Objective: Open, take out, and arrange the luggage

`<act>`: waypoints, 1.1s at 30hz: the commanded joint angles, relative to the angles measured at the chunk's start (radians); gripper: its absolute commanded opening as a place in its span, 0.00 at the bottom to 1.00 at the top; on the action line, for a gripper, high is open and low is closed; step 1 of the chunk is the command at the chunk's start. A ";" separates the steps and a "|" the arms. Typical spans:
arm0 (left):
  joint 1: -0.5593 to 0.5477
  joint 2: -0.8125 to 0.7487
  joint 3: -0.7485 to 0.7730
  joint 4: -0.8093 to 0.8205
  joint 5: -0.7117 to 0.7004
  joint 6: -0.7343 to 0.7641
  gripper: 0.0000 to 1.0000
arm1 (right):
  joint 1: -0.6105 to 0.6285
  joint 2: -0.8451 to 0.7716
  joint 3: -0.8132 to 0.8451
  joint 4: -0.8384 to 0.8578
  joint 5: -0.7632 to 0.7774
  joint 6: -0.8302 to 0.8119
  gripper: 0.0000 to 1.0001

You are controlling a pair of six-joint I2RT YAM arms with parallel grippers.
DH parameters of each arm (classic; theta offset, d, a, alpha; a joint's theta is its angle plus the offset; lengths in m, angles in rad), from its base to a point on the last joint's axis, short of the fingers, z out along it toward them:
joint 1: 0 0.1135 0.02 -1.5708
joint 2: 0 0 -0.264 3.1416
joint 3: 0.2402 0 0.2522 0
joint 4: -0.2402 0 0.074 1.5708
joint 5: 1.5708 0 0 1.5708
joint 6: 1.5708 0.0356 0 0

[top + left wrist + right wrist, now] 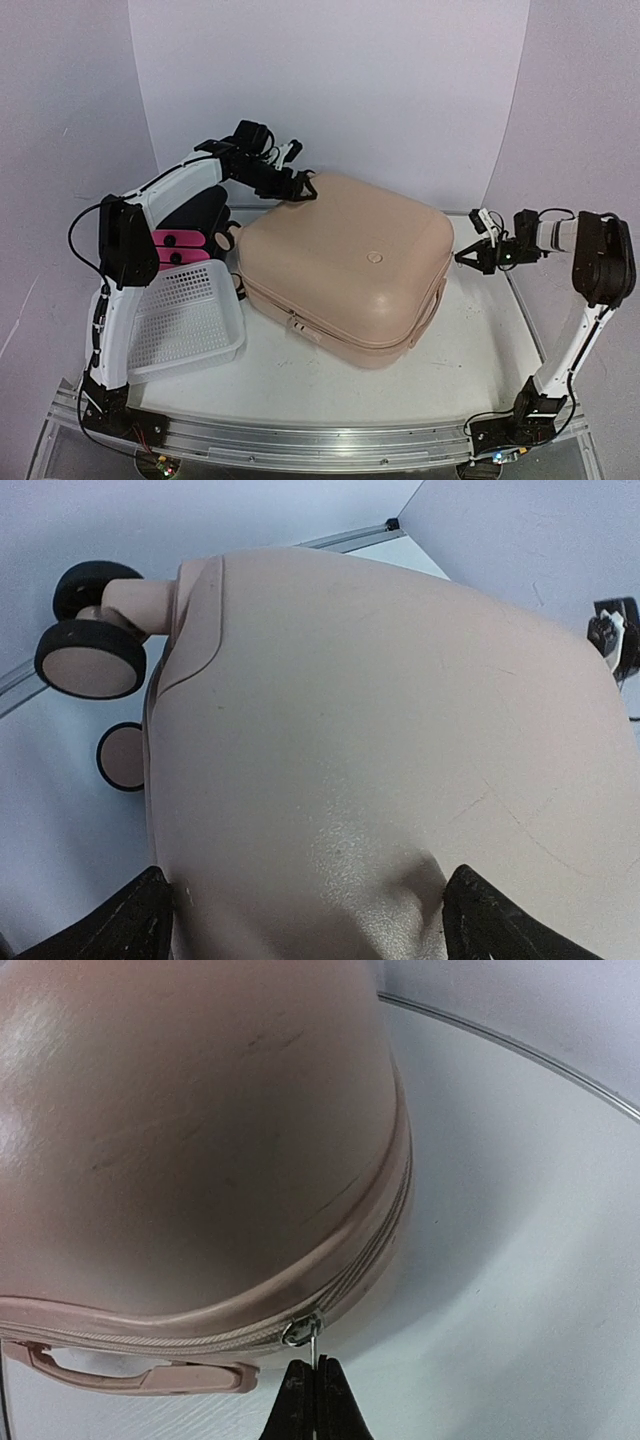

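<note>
The peach-pink luggage (345,265) lies flat and closed in the middle of the table, its black wheels (90,665) at the far left end. My left gripper (300,187) is open over the far-left corner of the shell (350,730), one finger (120,925) at each side of the corner. My right gripper (468,255) is at the luggage's right side, shut on the thin metal zipper pull (316,1345) that hangs from the slider (303,1331) on the zipper seam. The side handle (140,1372) sits just in front of the slider.
A white mesh basket (185,315) stands left of the luggage, touching or nearly touching it. A small black-and-pink drawer box (185,245) sits behind the basket. White walls close in behind and at both sides. The table's metal rail (330,440) runs along the near edge.
</note>
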 commanded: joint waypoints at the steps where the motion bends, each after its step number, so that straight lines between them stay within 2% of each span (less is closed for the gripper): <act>1: -0.050 0.094 -0.012 -0.158 -0.072 0.142 0.93 | -0.050 0.143 0.271 -0.079 -0.075 -0.168 0.00; 8: -0.056 0.136 0.018 -0.161 -0.081 0.176 0.93 | 0.029 0.345 0.488 -0.095 -0.025 -0.332 0.00; 13: -0.059 0.171 0.073 -0.171 -0.107 0.180 0.93 | 0.077 0.476 0.665 -0.085 -0.019 -0.322 0.00; 18: -0.055 0.177 0.135 -0.174 -0.076 0.134 0.93 | 0.102 0.471 0.637 0.005 -0.105 -0.318 0.00; 20: -0.060 0.187 0.144 -0.174 -0.058 0.130 0.93 | 0.113 0.502 0.679 0.022 -0.173 -0.325 0.00; 23: -0.073 0.189 0.120 -0.173 -0.052 0.136 0.92 | 0.135 0.575 0.778 0.024 -0.226 -0.297 0.00; 25: -0.082 0.183 0.103 -0.175 -0.063 0.135 0.92 | 0.157 0.609 0.820 0.023 -0.207 -0.275 0.00; 28: -0.081 0.161 0.102 -0.178 -0.079 0.108 0.92 | 0.155 0.598 0.839 0.044 -0.139 -0.127 0.02; 29: -0.078 0.147 0.102 -0.178 -0.082 0.094 0.92 | 0.152 0.564 0.806 0.061 -0.080 -0.066 0.16; 30: -0.075 0.129 0.103 -0.178 -0.081 0.073 0.93 | 0.151 0.516 0.754 0.112 0.017 0.000 0.49; 31: -0.069 0.112 0.106 -0.179 -0.078 0.058 0.93 | 0.145 0.463 0.685 0.170 0.110 0.071 0.86; 32: -0.063 0.093 0.108 -0.180 -0.076 0.042 0.94 | 0.132 0.419 0.637 0.189 0.174 0.148 0.97; 33: -0.053 0.070 0.109 -0.182 -0.070 0.024 0.94 | 0.112 0.369 0.609 0.191 0.229 0.229 0.98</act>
